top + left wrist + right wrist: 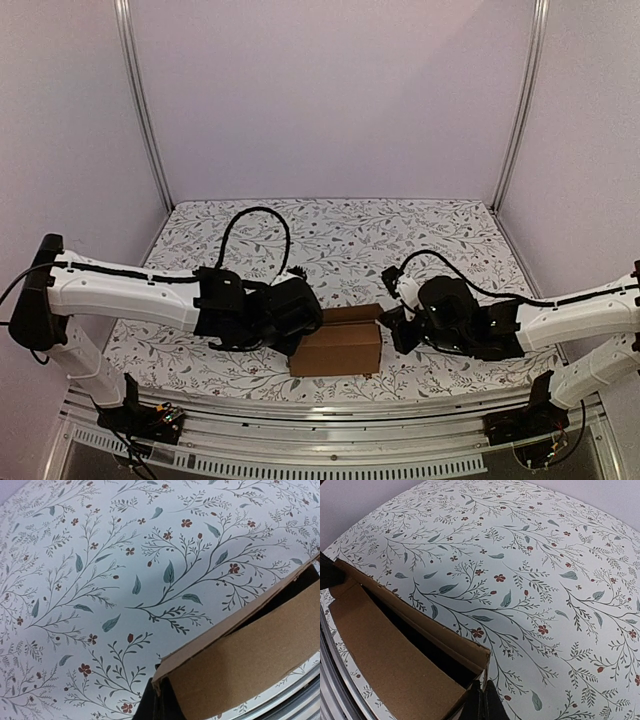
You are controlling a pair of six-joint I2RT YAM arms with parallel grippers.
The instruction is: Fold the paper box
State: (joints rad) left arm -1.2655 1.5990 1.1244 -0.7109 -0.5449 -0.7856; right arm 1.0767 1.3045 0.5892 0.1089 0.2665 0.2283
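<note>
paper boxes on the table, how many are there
1: the paper box lies near the front middle of the table, with the left gripper at one end and the right gripper at the other. The arms could hide something small.

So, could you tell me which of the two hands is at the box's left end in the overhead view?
The left hand; it meets the paper box from the left, the right hand from the opposite end.

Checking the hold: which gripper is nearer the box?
Neither clearly: left gripper meets the box's left end corner, right gripper its right end corner; both look in contact.
</note>
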